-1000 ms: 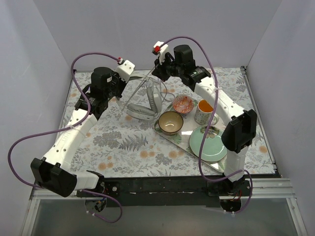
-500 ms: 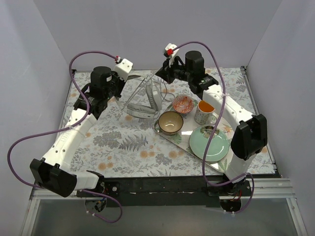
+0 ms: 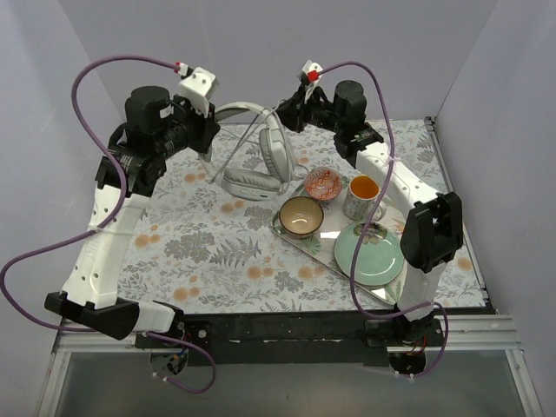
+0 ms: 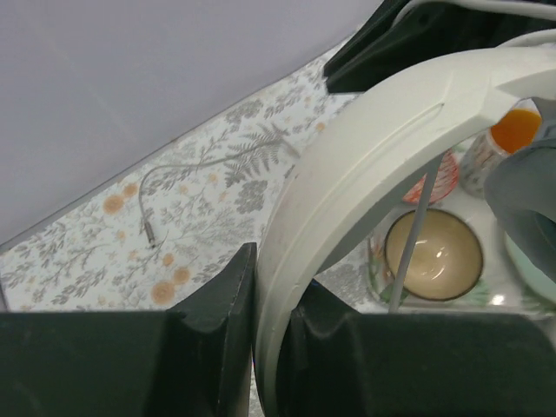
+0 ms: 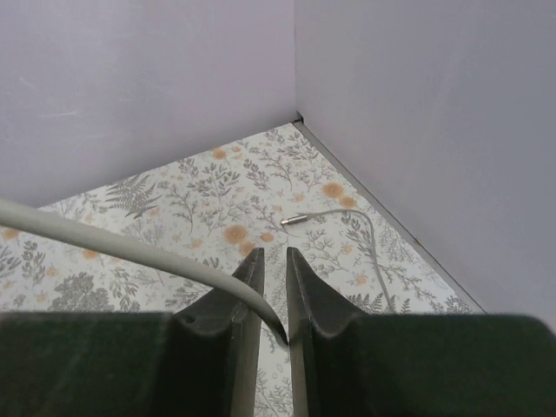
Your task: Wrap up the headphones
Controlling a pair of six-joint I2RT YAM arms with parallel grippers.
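Note:
The light grey-white headphones (image 3: 261, 143) hang lifted over the back of the table, one earcup (image 3: 275, 155) upright and the other (image 3: 252, 183) low by the cloth. My left gripper (image 3: 211, 129) is shut on the wide headband (image 4: 373, 148), which fills the gap between my jaws in the left wrist view (image 4: 274, 300). My right gripper (image 3: 281, 111) is slightly open around the thin grey cable (image 5: 130, 248), which runs in between its fingers (image 5: 275, 261). The cable (image 3: 239, 152) slants down across the headphones. Its plug end (image 5: 295, 219) lies on the cloth by the back wall.
A tray (image 3: 326, 249) at the right holds a tan bowl (image 3: 301, 215), a red patterned bowl (image 3: 323, 183), a mug with an orange inside (image 3: 362, 196) and a green plate (image 3: 369, 254). Grey walls close in the back and both sides of the floral cloth (image 3: 217, 252).
My left arm has risen, lifting the headphones by the headband. My right gripper has risen a little with the cable.

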